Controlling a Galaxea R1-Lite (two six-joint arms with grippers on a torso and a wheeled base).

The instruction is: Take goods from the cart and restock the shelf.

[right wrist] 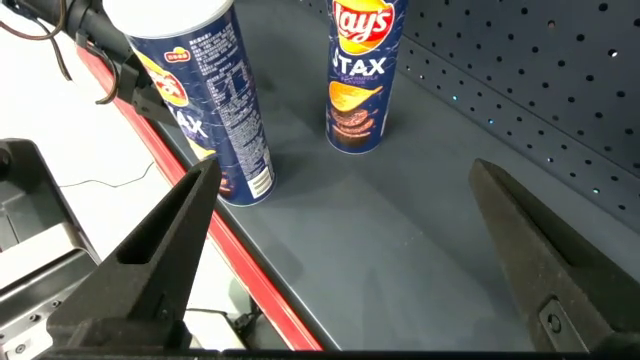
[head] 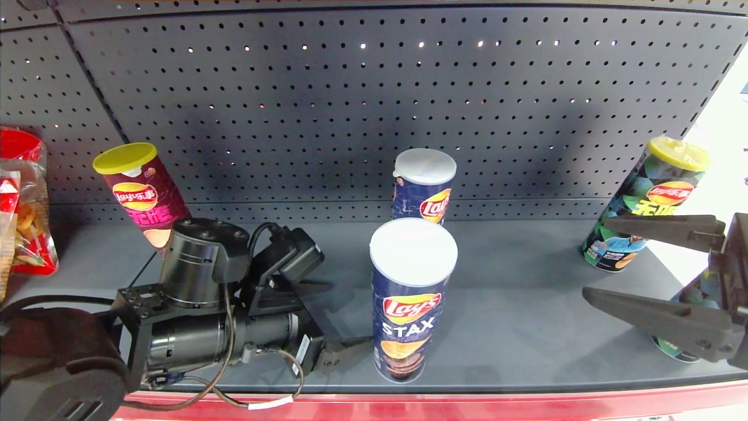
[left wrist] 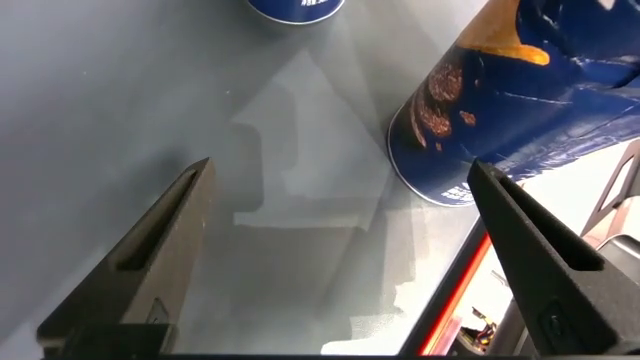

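Observation:
Two blue chip cans with white lids stand upright mid-shelf, one at the front (head: 412,298) and one behind it (head: 422,186). My left gripper (head: 342,318) lies low on the shelf just left of the front can, open and empty. In the left wrist view the gripper (left wrist: 340,170) is open over bare shelf, with the front can's base (left wrist: 520,90) beside one finger. My right gripper (head: 596,260) hovers open and empty at the shelf's right end. The right wrist view shows that gripper (right wrist: 345,170) open and both blue cans (right wrist: 205,100) (right wrist: 360,70) beyond it.
A magenta can with a yellow lid (head: 143,196) stands behind my left arm. A teal can (head: 643,204) stands at the back right, and another can (head: 698,291) is partly hidden behind my right gripper. A snack bag (head: 23,204) is far left. The red shelf edge (head: 467,403) runs along the front.

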